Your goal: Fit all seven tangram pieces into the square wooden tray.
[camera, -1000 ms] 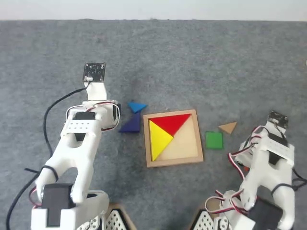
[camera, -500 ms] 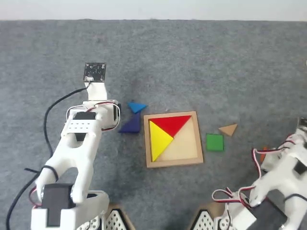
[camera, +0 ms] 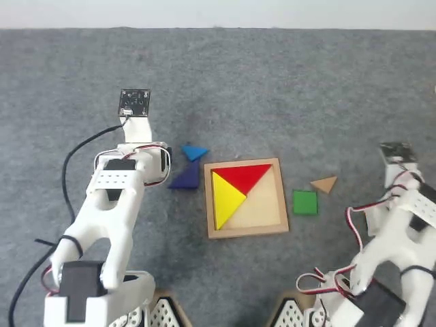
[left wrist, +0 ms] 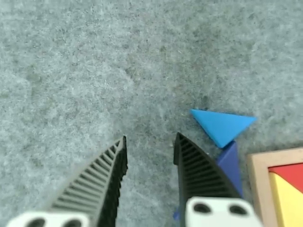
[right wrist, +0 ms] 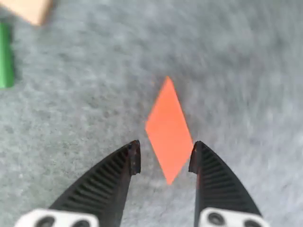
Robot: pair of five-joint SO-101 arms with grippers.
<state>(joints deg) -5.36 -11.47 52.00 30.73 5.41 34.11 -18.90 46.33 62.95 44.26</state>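
right hand [right wrist: 165, 145] released, astride orange parallelogram [right wrist: 168, 124], likely lined up for grasp; left hand [left wrist: 150, 138] released, empty, beside light blue triangle [left wrist: 222, 125].

light: bright, even, diffuse | shadows: soft, faint on mat [left wrist: 94, 71] beneath left fingers [left wrist: 106, 182]

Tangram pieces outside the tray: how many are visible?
5. Light blue triangle and dark blue piece left of the tray; green square and tan triangle right of it; orange parallelogram below the right end effector.
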